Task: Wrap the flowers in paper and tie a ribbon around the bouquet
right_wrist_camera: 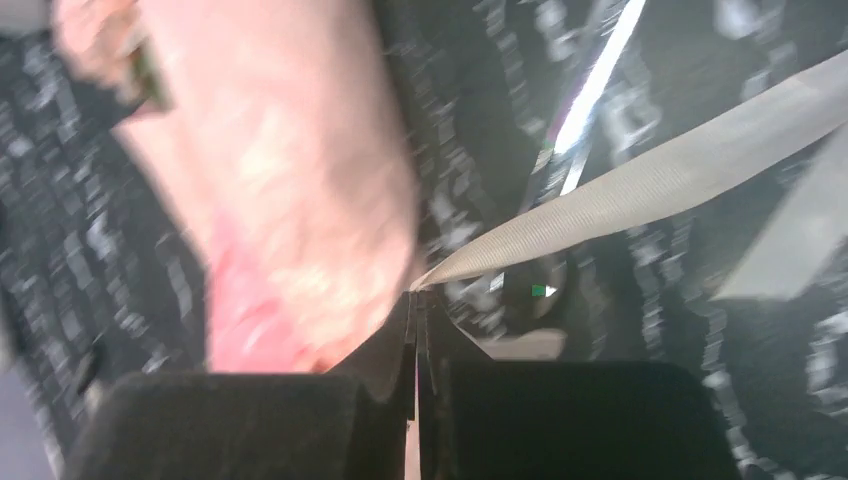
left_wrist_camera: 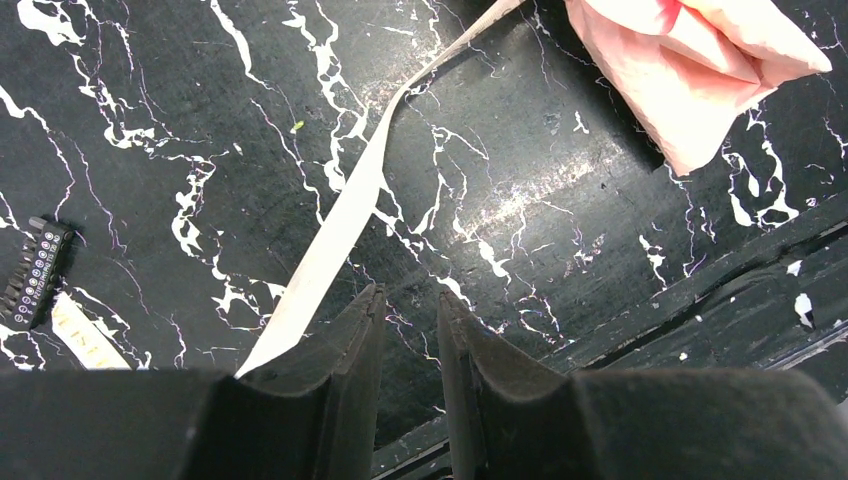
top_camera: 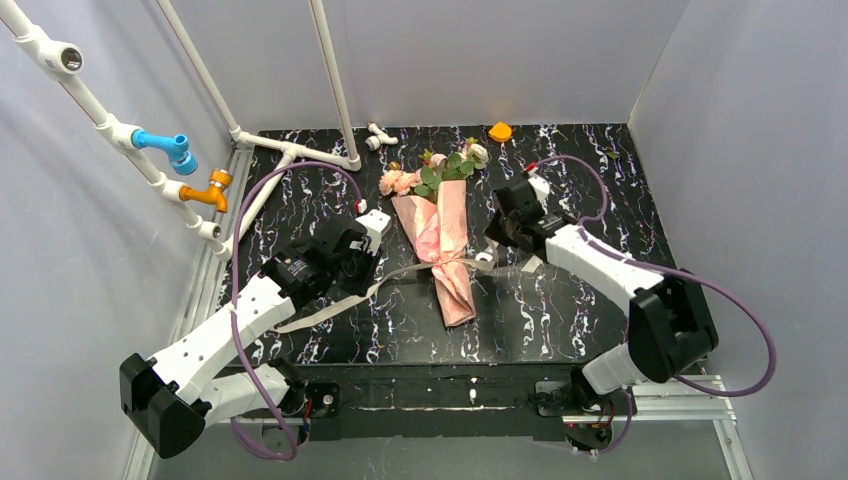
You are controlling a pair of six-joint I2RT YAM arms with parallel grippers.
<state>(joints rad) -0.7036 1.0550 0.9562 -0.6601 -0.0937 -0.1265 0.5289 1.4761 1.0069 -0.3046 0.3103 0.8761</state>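
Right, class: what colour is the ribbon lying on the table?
The ribbon is plain beige-cream, shown best in the left wrist view.

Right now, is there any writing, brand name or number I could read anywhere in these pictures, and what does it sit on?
Nothing can be read for certain.
On the cream tag, low on the left of the left wrist view: dark letters, too small and cut off to read.
On the black strip beside it: rows of tiny pale marks, too small to read.
On the bouquet and the ribbon: no writing visible.
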